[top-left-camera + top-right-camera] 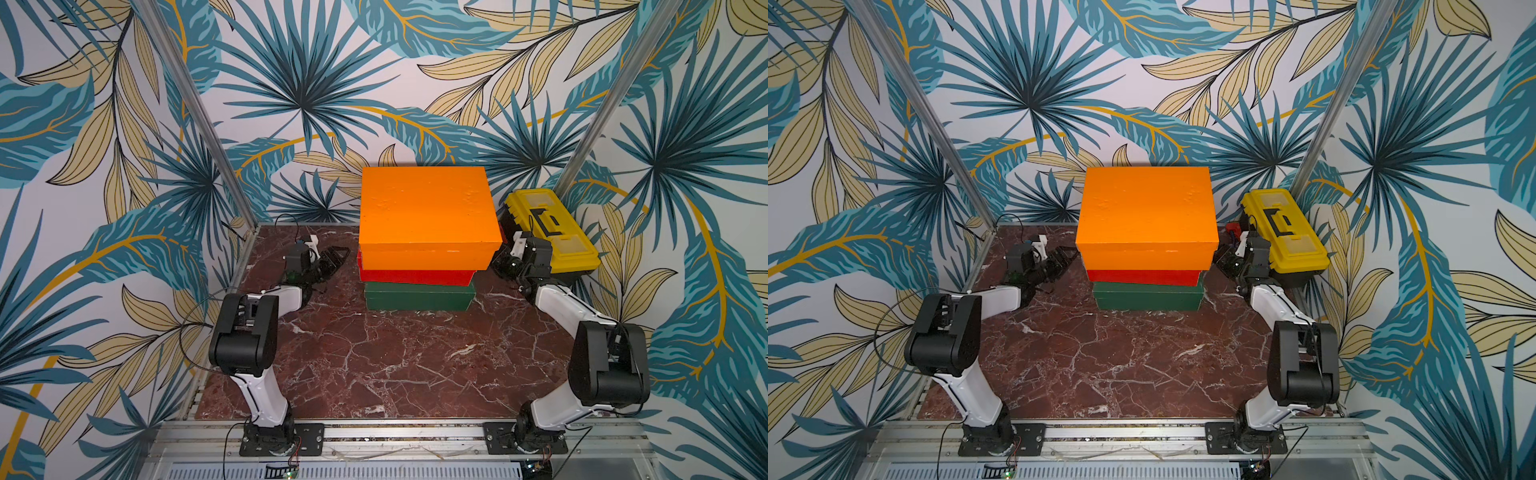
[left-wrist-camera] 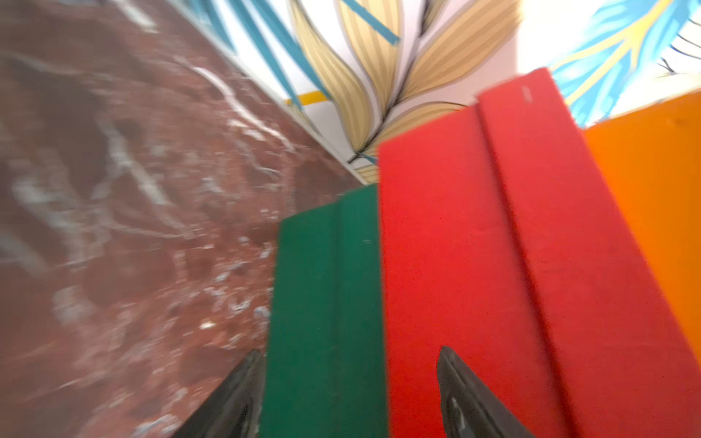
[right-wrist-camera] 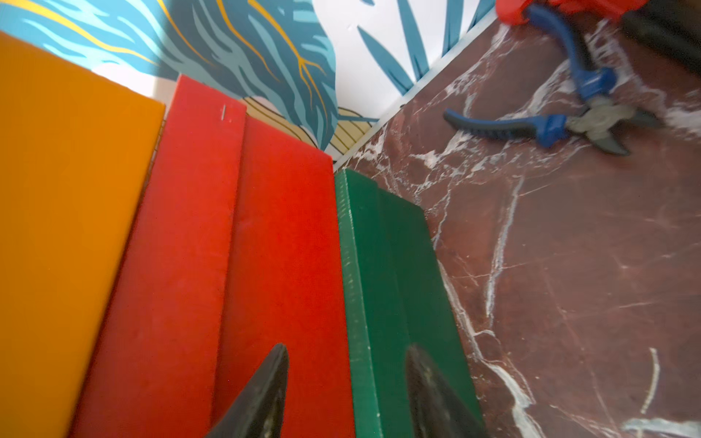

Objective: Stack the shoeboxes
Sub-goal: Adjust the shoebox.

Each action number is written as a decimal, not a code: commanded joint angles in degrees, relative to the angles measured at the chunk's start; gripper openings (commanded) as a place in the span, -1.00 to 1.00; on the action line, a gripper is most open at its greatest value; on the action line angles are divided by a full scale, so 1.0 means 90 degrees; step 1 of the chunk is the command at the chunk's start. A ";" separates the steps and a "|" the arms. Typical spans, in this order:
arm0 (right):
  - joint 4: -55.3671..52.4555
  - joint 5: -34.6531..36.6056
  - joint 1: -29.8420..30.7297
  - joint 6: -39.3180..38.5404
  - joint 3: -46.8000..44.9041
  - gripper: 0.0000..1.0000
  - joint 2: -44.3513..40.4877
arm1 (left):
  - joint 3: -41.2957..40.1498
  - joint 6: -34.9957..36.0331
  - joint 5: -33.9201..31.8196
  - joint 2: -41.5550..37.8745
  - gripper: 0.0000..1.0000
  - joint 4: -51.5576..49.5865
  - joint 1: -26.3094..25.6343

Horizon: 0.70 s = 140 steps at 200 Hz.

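Stacking looks done to us: mid-frame in both top views, the orange box (image 1: 428,208) sits on the red box (image 1: 415,276), which sits on the green box (image 1: 419,297) on the table (image 1: 395,365). The left gripper (image 1: 337,259) and right gripper (image 1: 500,266) flank them, jaws spread and empty; the stack still needs nudging into line.

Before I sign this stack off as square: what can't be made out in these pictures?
Lids of the red box and green box: covered by the orange box in both top views.
Stack's far side: faces away in every view.
Whether the right gripper touches the stack: too small in the top views.
Red object near the pliers: cut off by the right wrist view's edge.
Tabletop in the left wrist view: blurred.
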 commanded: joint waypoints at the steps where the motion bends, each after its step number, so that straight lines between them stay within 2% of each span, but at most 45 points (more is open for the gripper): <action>1: -0.0053 -0.0115 0.0118 -0.0120 0.0035 0.04 0.0125 | 0.0247 0.0177 -0.0037 0.0232 0.45 -0.0171 -0.0368; 60: 0.0096 -0.0194 0.0286 -0.0187 -0.0330 0.01 -0.0260 | 0.0099 0.0369 -0.0261 -0.0028 0.44 -0.0222 -0.0965; 140: -0.0027 -0.0186 0.0375 -0.0259 -0.0773 0.01 -0.0878 | -0.0402 0.0454 -0.0620 -0.0552 0.44 -0.0265 -0.1399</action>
